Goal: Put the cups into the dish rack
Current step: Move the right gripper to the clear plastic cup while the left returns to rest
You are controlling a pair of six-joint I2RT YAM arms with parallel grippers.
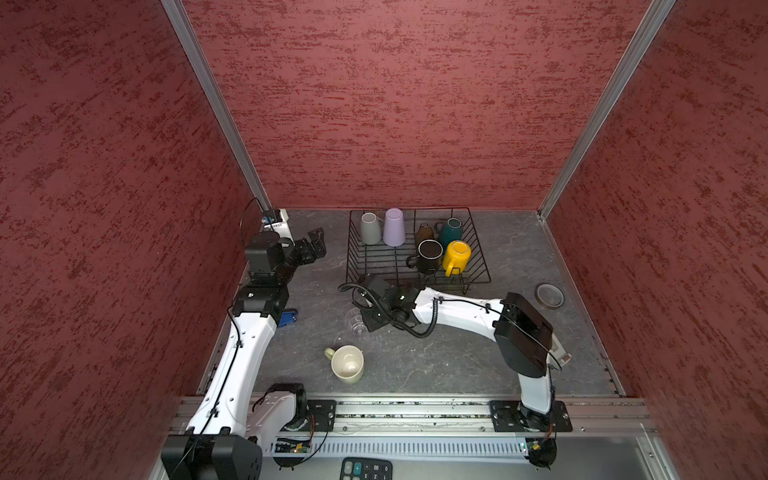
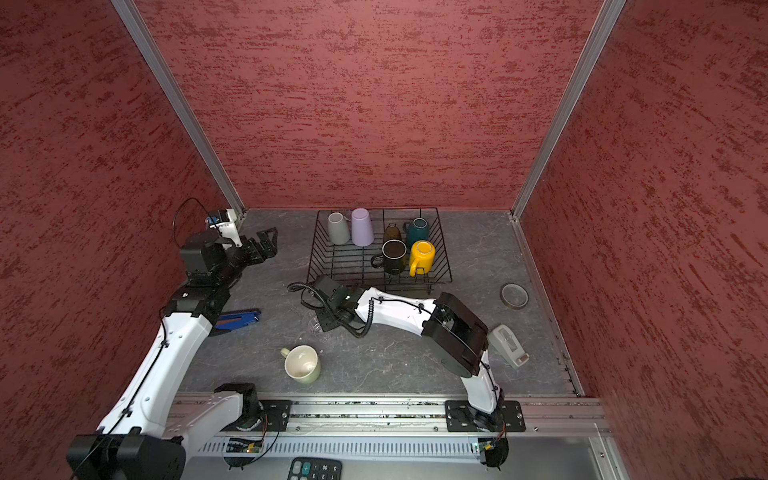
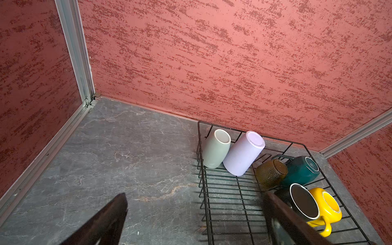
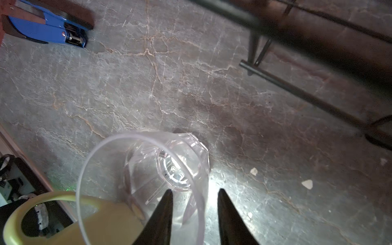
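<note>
The clear glass (image 1: 355,323) (image 4: 148,169) stands on the table in front of the dish rack (image 1: 374,266). My right gripper (image 4: 195,192) reaches down over it, one finger inside the rim and one outside, with a gap still showing on both sides of the wall. A pale-green mug (image 1: 348,364) (image 4: 84,222) lies near the front. In the rack are a grey cup (image 1: 370,228), a lilac tumbler (image 1: 394,227), and brown (image 1: 424,233), teal (image 1: 451,232), black (image 1: 429,255) and yellow (image 1: 456,255) mugs. My left gripper (image 1: 316,241) (image 3: 196,194) hovers open and empty left of the rack.
A blue stapler (image 2: 237,320) lies beside the left arm. A tape roll (image 1: 549,295) and a grey tape dispenser (image 2: 509,345) sit at the right. A calculator (image 1: 365,468) lies below the front rail. Red walls enclose three sides.
</note>
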